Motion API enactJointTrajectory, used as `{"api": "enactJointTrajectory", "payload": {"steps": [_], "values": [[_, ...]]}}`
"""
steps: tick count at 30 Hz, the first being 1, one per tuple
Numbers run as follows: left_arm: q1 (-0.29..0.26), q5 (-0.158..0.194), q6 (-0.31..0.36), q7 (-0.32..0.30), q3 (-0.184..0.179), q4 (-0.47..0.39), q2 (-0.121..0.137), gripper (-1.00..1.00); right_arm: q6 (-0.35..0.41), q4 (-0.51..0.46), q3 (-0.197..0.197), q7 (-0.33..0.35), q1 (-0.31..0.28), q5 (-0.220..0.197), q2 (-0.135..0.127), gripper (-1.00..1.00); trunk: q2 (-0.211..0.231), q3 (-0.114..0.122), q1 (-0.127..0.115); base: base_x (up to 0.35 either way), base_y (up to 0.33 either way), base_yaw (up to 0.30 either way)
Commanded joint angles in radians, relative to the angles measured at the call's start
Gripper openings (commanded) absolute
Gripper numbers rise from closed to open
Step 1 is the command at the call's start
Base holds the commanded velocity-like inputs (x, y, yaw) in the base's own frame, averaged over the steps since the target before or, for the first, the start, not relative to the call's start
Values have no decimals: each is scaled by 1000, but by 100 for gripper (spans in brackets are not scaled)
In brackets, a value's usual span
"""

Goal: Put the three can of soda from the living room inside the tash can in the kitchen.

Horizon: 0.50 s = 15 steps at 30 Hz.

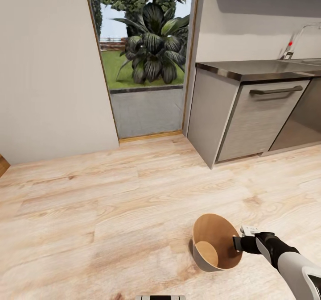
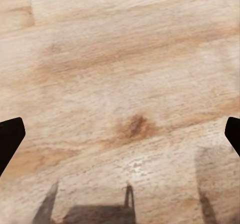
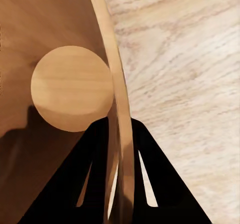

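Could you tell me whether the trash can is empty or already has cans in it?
Empty: the trash can's bare wooden bottom shows in the head and right wrist views.

cut off: chrome faucet (image 1: 304,35) by head view's right edge | black left gripper fingertips (image 2: 10,139) only at frame sides | visible: grey wood-lined bucket (image 1: 214,242) rim between right gripper (image 1: 237,243) fingers

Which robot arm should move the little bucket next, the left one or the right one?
Probably the right. Its end effector straddles the bucket's rim, one finger inside and one outside. The left end effector is open over bare wood floor, holding nothing.
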Motion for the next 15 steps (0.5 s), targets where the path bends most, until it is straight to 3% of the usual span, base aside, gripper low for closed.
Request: {"api": "enactJointTrajectory", "payload": {"steps": [1,15], "values": [[0,0,0,0,0,0,0,100,2,2,9,3,1,-4,1,-100,0,0,0,0,0,0],[0,-2,5,-1,2,2,0,100,1,1,10,3,2,-2,9,-100,3,46,-5,0,0,0]]}}
